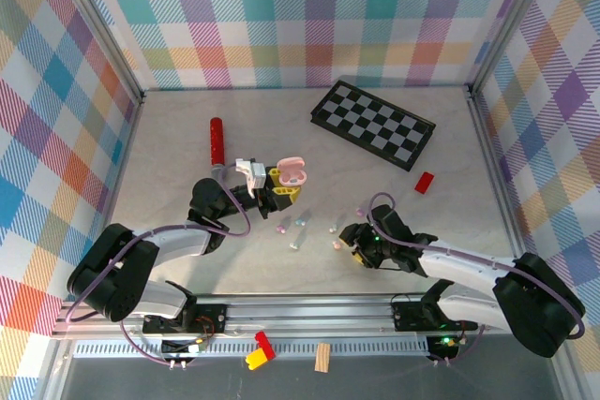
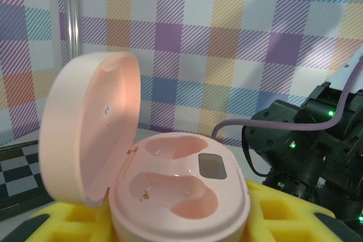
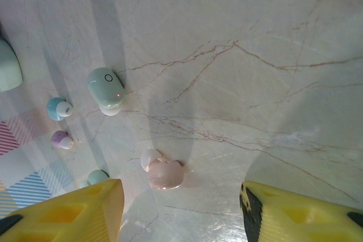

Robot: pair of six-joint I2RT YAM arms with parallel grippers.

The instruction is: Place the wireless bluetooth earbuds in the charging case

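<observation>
Top external view, from the left: a red cylinder [image 1: 217, 140] lies on the pale marbled tabletop [image 1: 169, 166]. To its right the left claw [image 1: 282, 186] is clamped on an open pink case [image 1: 292, 171]. Left wrist view has that case [image 2: 178, 196] seated between yellow pads [image 2: 272, 208], with its lid [image 2: 91, 128] swung up on the left and both wells bare. A tiny dark mark on the lid's inner face is too small to read, and a small dark window [image 2: 212, 167] sits beside the far well. In front of the case and to its front right the earbuds [image 1: 297, 243] lie scattered loose on the tabletop, none in the case. The right claw [image 1: 353, 250] stands by the nearest, a pink bud [image 1: 337, 244]. Right wrist view, left to right, shows a pale mint rounded thing [image 3: 8, 72] cut by the edge, then a blue bud [image 3: 58, 108] and a purple bud [image 3: 60, 139]. Next come a mint bud [image 3: 106, 89] bearing a small ring mark and a red dot, and a second mint bud [image 3: 97, 175] by one finger. The pink bud [image 3: 164, 174] lies between the yellow fingers [image 3: 74, 213], which stand wide and touch nothing. Further right in the top view are a checkerboard [image 1: 373, 124] and a small red piece [image 1: 424, 182].
</observation>
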